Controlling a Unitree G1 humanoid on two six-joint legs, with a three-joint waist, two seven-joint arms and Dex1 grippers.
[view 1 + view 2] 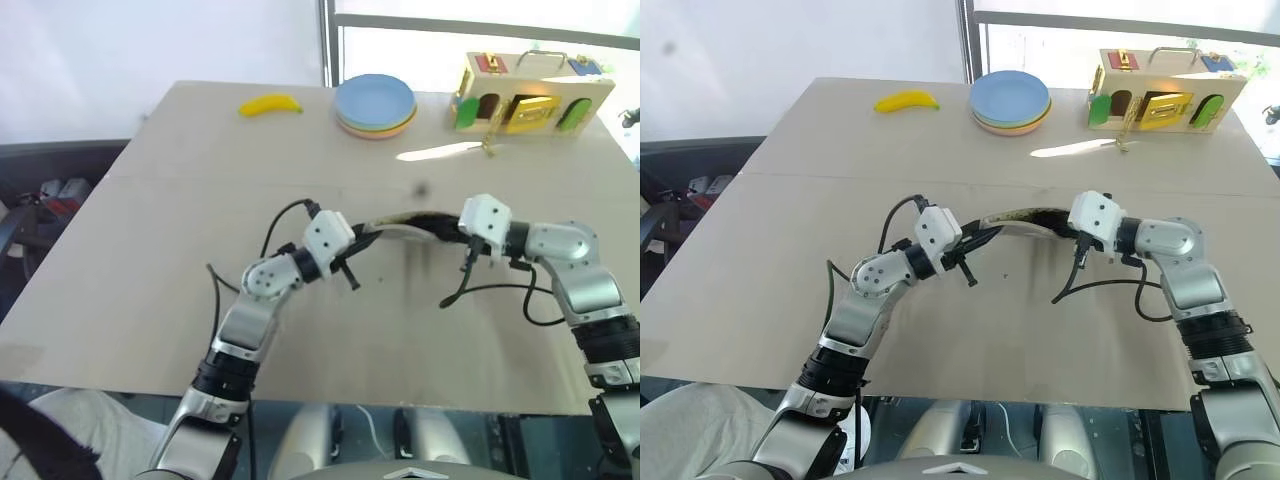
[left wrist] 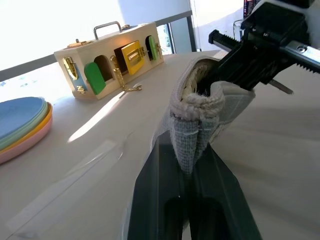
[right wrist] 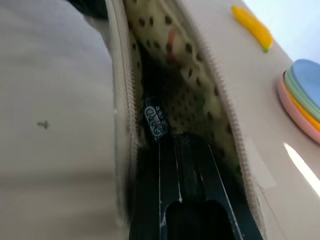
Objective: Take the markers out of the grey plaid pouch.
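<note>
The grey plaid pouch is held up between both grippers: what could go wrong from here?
1. The left gripper pinches only the end of the grey plaid pouch; the soft fabric may slip out.
2. The right gripper, shut, reaches inside the open mouth beside a black marker; it may snag the spotted lining rather than grasp the marker.

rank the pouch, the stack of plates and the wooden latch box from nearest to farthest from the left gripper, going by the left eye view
1. Grey plaid pouch: its end is pinched in the shut left gripper, mid-table.
2. Stack of plates: toward the far edge, slightly right of the gripper.
3. Wooden latch box: far right corner of the table.
</note>
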